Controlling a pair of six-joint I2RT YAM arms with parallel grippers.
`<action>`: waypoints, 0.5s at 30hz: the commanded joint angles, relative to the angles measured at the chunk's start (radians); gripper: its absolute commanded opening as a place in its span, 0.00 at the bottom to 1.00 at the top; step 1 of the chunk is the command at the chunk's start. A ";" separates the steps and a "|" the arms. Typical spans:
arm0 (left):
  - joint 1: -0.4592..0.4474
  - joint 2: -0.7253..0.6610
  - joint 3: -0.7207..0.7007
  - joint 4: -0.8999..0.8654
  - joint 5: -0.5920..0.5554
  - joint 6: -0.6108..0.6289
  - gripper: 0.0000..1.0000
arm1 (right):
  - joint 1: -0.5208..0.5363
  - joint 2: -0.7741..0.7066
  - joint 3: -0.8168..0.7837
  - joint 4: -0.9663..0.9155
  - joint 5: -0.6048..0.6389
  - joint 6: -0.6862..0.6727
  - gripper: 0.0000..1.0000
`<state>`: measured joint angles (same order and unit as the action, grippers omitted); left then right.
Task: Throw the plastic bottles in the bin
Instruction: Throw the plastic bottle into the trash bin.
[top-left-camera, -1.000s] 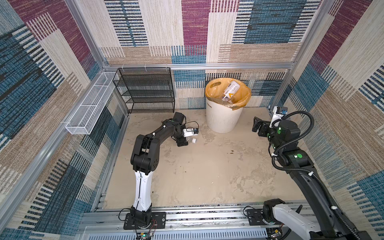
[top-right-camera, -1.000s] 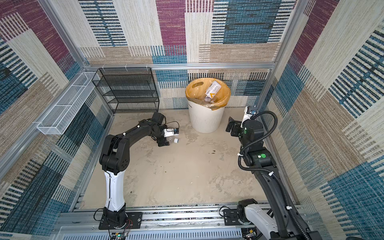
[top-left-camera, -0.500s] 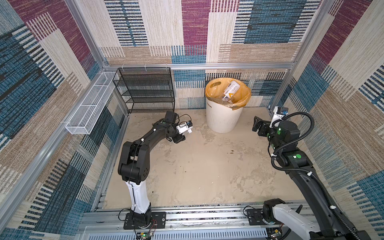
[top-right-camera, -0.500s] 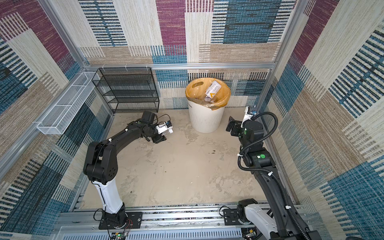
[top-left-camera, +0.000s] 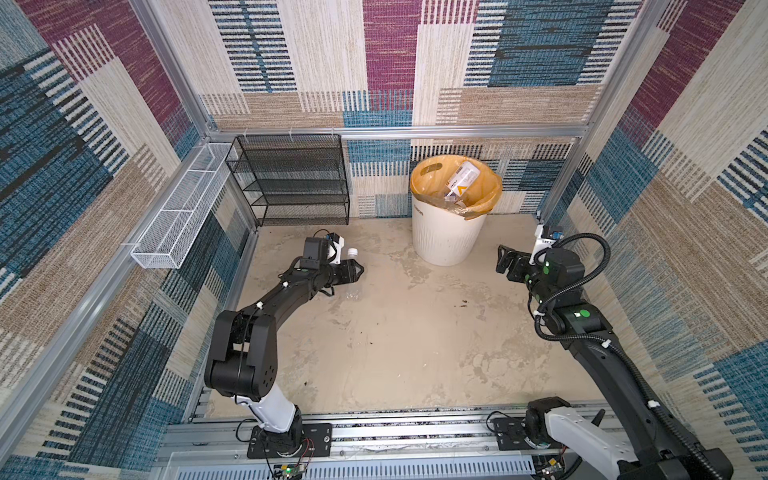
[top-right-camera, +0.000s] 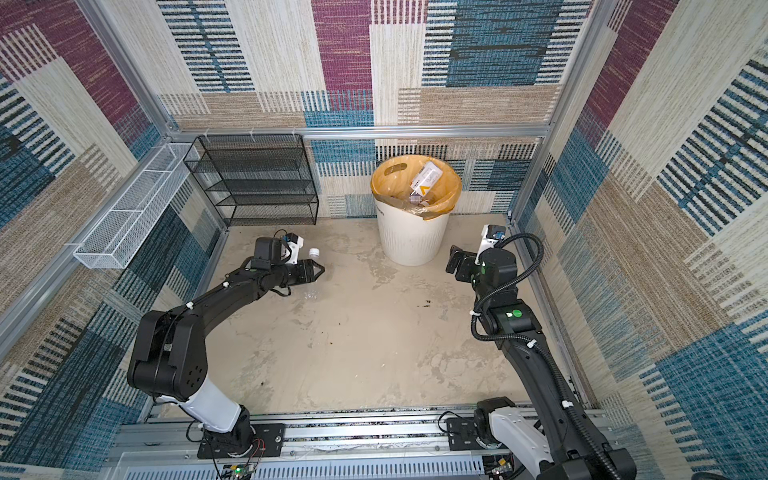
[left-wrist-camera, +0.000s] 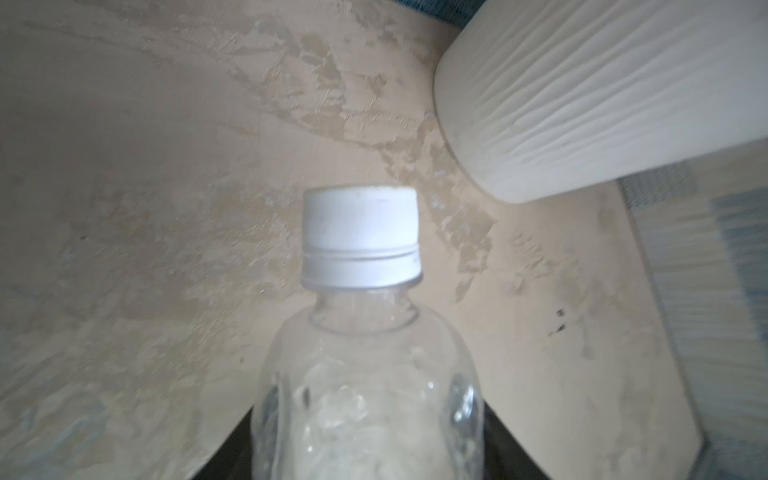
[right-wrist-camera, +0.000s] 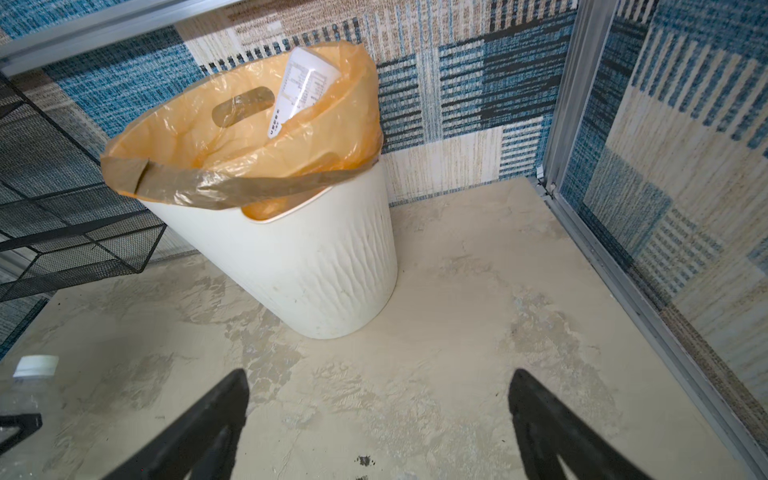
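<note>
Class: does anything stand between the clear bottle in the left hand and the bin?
Nothing visible does. Only bare floor lies between the clear bottle, gripped in the left hand, and the bin, whose orange-lined mouth is open.

In both top views the bin (top-left-camera: 444, 241) stands at upper centre of the frame, with bottles (top-left-camera: 461, 183) inside it. The rack (top-left-camera: 291, 183) sits to its left, and the wire basket (top-left-camera: 174, 224) further left. One bottle (top-left-camera: 352, 252) lies across the left gripper (top-left-camera: 360, 270), left of the bin. The right gripper (top-left-camera: 500, 259) is just right of the bin.
</note>
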<state>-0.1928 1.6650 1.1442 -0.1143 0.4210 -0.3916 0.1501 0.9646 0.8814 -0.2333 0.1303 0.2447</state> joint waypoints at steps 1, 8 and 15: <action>0.003 0.023 0.219 0.107 0.079 -0.230 0.57 | -0.001 -0.007 -0.003 0.033 -0.018 0.020 0.97; -0.129 0.488 1.464 -0.182 0.144 -0.299 0.82 | -0.001 -0.027 -0.004 0.034 -0.031 0.037 0.98; -0.154 0.552 1.361 0.050 0.136 -0.418 0.99 | 0.000 -0.055 -0.016 0.019 -0.042 0.044 0.98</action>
<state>-0.3485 2.3119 2.6221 -0.1825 0.5480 -0.7441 0.1493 0.9161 0.8631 -0.2306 0.0971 0.2794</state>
